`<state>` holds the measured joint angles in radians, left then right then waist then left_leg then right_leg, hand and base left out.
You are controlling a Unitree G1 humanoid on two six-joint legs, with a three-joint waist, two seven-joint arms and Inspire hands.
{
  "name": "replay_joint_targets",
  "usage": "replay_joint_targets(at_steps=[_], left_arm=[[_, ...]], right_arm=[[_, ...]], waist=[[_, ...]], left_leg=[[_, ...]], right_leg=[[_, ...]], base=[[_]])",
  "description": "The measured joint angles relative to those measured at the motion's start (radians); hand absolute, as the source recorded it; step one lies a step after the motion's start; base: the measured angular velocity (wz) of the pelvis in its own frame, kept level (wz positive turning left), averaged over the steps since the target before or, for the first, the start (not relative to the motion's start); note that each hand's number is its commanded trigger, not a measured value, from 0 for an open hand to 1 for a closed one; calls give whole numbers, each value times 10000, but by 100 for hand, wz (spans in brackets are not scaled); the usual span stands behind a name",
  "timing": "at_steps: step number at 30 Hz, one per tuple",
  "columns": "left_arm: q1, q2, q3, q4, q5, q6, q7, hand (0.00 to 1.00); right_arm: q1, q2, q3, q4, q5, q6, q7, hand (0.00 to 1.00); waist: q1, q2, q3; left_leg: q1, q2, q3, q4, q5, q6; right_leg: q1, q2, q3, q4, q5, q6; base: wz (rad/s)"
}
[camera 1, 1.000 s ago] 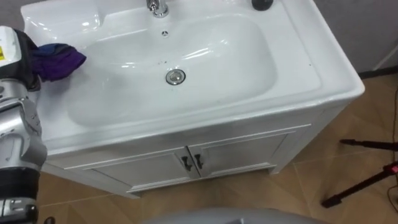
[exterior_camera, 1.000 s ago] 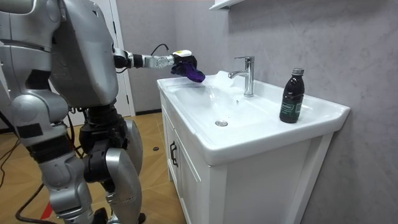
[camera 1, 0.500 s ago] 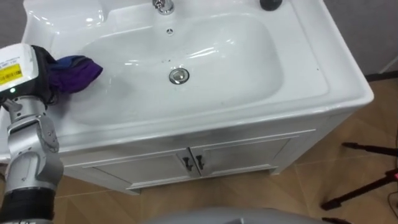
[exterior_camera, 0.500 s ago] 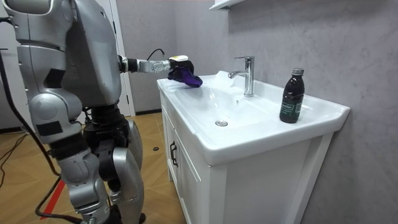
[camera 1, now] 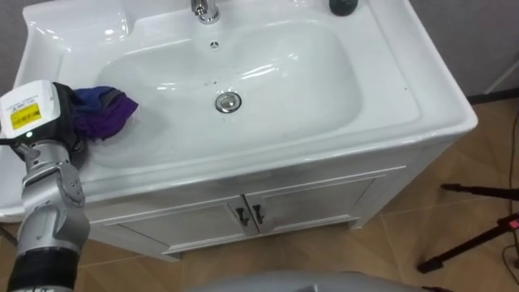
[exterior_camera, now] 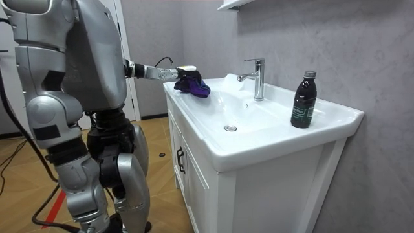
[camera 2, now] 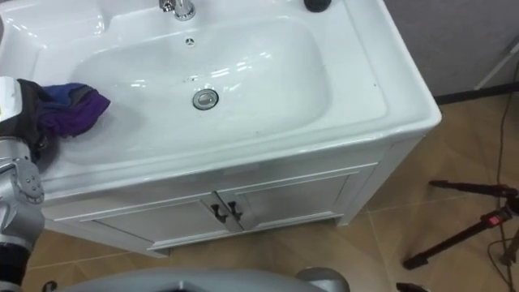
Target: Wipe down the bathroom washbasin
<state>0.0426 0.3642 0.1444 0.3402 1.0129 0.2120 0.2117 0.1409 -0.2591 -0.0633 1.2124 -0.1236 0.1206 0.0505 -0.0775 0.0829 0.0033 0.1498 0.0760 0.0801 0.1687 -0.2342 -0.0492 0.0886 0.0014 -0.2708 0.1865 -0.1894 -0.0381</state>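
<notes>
A white basin is set in a white vanity, with its drain in the middle and a chrome faucet at the back. A crumpled purple cloth rests on the basin's left slope, just inside the rim. My left hand comes in from the left and is shut on the cloth, with its fingers tucked into the fabric. In the room view the left hand presses the purple cloth onto the vanity's far end. I stand upright at the vanity's left end.
A dark bottle stands on the back right of the counter, beside the faucet. Two cabinet doors with dark handles are below the basin. Black tripod legs lie on the wooden floor to the right.
My left hand has come down with the cloth from above the counter's left corner onto the basin's left slope. The head camera shifted slightly.
</notes>
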Motion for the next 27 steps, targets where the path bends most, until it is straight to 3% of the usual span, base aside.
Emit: replay_joint_targets(at_steps=[14, 22, 27], left_arm=[[281, -6, 15, 436, -4, 23, 301, 100], [286, -53, 17, 643, 19, 165, 398, 100], [253, -67, 16, 892, 25, 196, 571, 100]], right_arm=[[85, -1, -34, 77, -52, 142, 48, 0], [234, 2, -84, -244, -41, 716, 63, 0], [397, 17, -86, -545, -55, 863, 70, 0]], waist=[[44, 137, -48], [17, 112, -73], [10, 121, -100]], left_leg=[[157, -10, 284, -43, 25, 17], [278, -14, 505, -26, 25, 17], [284, -15, 555, -23, 25, 17]], right_leg=[[-6, 54, 458, 158, -17, 11], [-10, 41, 550, 275, -27, 15], [-38, 25, 569, 344, -43, 14]], base=[[-9], [-5], [-1]])
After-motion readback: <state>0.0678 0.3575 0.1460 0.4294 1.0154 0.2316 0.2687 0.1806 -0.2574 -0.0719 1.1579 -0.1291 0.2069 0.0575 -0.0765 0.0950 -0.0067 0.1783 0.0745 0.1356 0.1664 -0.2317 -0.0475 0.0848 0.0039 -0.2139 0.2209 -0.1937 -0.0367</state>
